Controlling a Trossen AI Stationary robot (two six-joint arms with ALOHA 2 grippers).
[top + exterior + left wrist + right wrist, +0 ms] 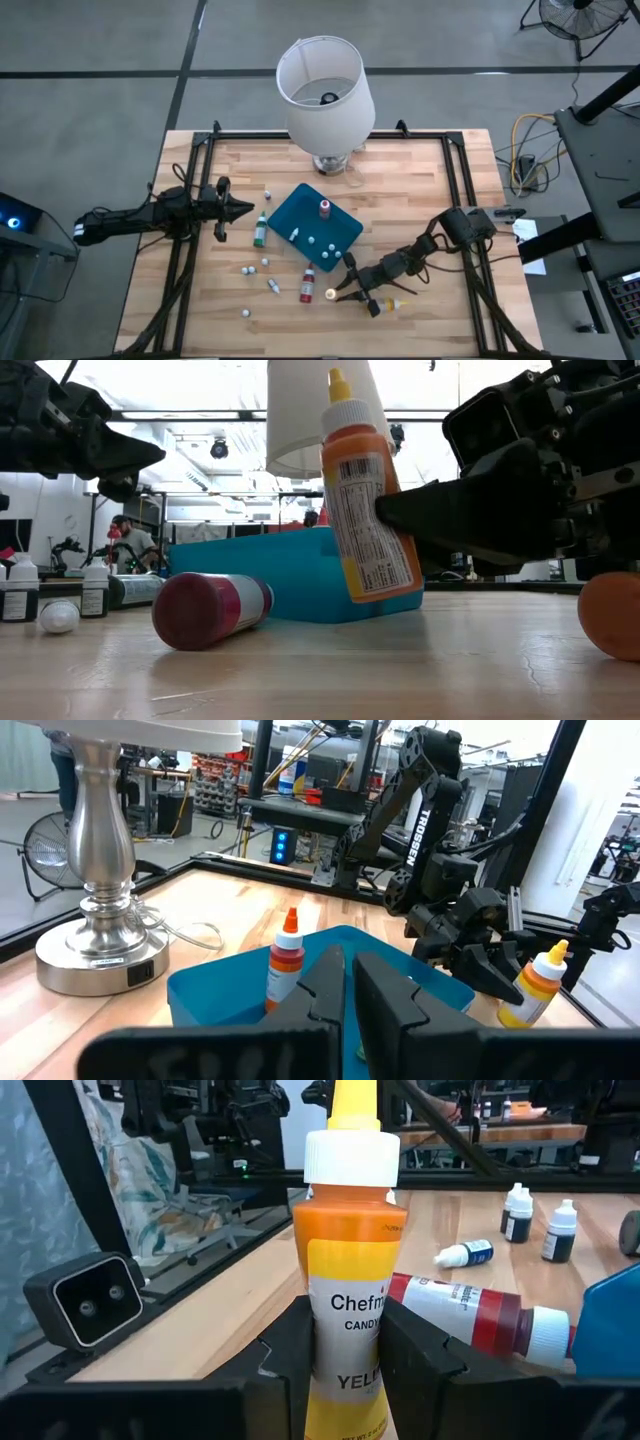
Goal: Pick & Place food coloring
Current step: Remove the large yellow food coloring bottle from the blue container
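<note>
Now the right gripper (345,1345) clamps the orange-yellow plastic squeeze bottle (348,1280); lift it, probably clear of the flat teal tray's rim (290,575), before lowering. Left gripper (345,995) closed, empty.

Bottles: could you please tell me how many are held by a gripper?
1: the yellow bottle, in the right gripper beside the tray. The left gripper, shut, holds nothing.

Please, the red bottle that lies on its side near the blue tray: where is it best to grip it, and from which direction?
Grip the red bottle across the middle of its round body, coming straight down from above. It lies flat on the table, so its long sides are free, though the tray is close to its cap end.
</note>
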